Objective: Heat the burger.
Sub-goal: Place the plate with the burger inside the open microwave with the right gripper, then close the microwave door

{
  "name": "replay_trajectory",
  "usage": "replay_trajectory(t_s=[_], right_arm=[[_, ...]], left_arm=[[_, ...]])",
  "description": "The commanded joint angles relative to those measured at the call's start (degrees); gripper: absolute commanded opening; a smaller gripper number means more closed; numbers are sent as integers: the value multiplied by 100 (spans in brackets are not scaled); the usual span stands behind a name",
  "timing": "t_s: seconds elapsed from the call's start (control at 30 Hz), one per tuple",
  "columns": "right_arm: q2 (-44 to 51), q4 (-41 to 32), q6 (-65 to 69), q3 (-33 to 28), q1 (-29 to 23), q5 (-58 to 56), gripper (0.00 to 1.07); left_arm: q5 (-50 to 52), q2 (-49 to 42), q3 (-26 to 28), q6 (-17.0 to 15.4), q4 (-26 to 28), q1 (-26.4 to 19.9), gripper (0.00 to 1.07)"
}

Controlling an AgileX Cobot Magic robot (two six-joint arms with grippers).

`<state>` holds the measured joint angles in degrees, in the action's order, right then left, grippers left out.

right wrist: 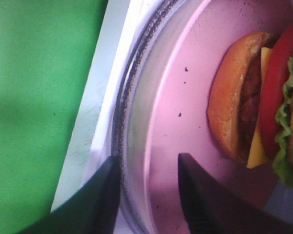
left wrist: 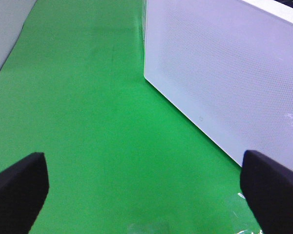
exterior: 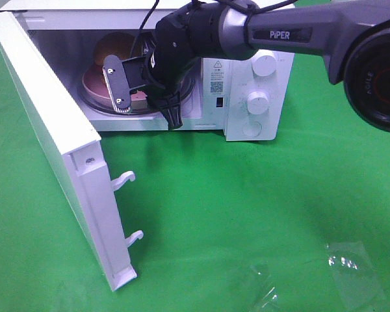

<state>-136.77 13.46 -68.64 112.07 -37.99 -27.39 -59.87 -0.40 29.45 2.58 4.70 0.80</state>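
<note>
"The burger (exterior: 114,47), where was it?" asked Mara.

"Inside the microwave (exterior: 260,78), on its pink plate (right wrist: 185,122), which rested on the glass turntable (right wrist: 129,126). The door (exterior: 52,130) stood wide open."

"And the grippers?"

"The right gripper (right wrist: 149,195) was in the cavity, its jaws parted on either side of the plate's rim (not pinching it, as far as I could tell). The left gripper (left wrist: 144,195) hung fully spread over the green cloth (left wrist: 88,122), holding nothing."

"So which step?"

"I judged it the end of loading: the plate looked set down. The next move called for drawing the right arm straight out without nudging the plate or catching the door, then swinging the door shut before touching the dials (exterior: 258,103)."
</note>
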Motion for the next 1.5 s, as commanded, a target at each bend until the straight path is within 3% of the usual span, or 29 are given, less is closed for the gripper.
replay_trajectory(t_s=[0.03,0.33,0.47,0.57,0.63,0.97,1.3,1.5], right_arm=[[17,-52,74,40,11,-97,40],[241,-183,74,-223,0,17,46],[630,-178,52,-877,0,264,52],[710,-178,52,-1008,0,321,53],[1037,-178,52,-1501,0,521,57],[1667,-172,132,-2343,0,498,65],[2573,-160,1175,-3547,0,498,77],[2997,-160,1650,-4091,0,504,77]], left_arm=[[63,-92,-23,-29,-17,-11,103],[63,-92,-23,-29,-17,-11,103],[63,-92,-23,-29,-17,-11,103],[63,-92,-23,-29,-17,-11,103],[63,-92,-23,-29,-17,-11,103],[63,-92,-23,-29,-17,-11,103],[63,-92,-23,-29,-17,-11,103],[63,-92,-23,-29,-17,-11,103]])
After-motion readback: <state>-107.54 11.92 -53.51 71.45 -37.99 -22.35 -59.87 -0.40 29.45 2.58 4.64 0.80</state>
